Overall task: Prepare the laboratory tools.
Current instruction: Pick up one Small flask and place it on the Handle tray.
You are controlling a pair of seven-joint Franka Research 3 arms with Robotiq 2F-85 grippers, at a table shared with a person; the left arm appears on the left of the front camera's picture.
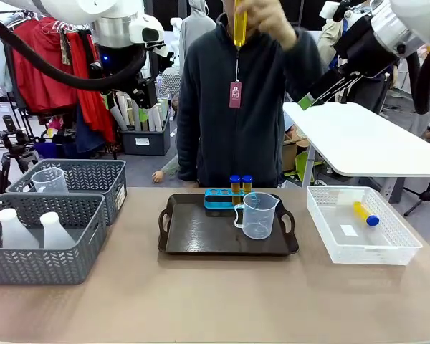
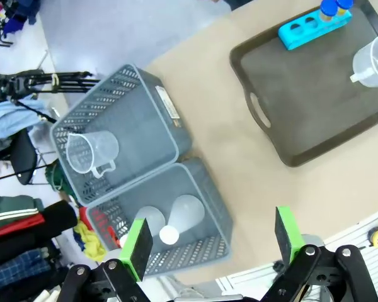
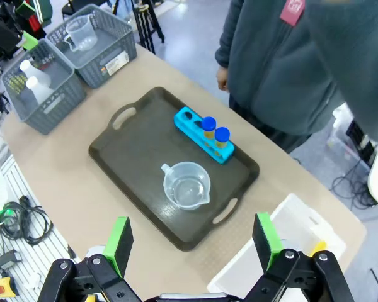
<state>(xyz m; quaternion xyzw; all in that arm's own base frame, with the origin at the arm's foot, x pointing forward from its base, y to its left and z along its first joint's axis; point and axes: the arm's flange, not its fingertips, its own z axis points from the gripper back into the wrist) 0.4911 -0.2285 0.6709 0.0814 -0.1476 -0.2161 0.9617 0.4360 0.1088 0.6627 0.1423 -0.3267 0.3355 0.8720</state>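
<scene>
- Front view: you see a person's hand (image 1: 266,18) holding one test tube (image 1: 239,29) upright, high above the tray (image 1: 201,233). Along the tray's far edge sits the blue rack (image 1: 216,198), with two capped tubes (image 1: 235,185) standing upright at its right end. The beaker (image 1: 259,215) stands just in front of them, handle toward the grey baskets (image 1: 43,247) left of the tray. Right of the tray, another tube (image 1: 365,213) lies slanted in the white mesh basket (image 1: 387,247).
- Left wrist view: your left end effector (image 2: 211,220) hangs spread and empty high over the tan surface between the tray and the grey basket holding two conical flasks (image 2: 186,212).
- Right wrist view: your right end effector (image 3: 190,219) is spread, holding nothing, high over the tan surface (image 3: 69,163) on your side of the tray.
</scene>
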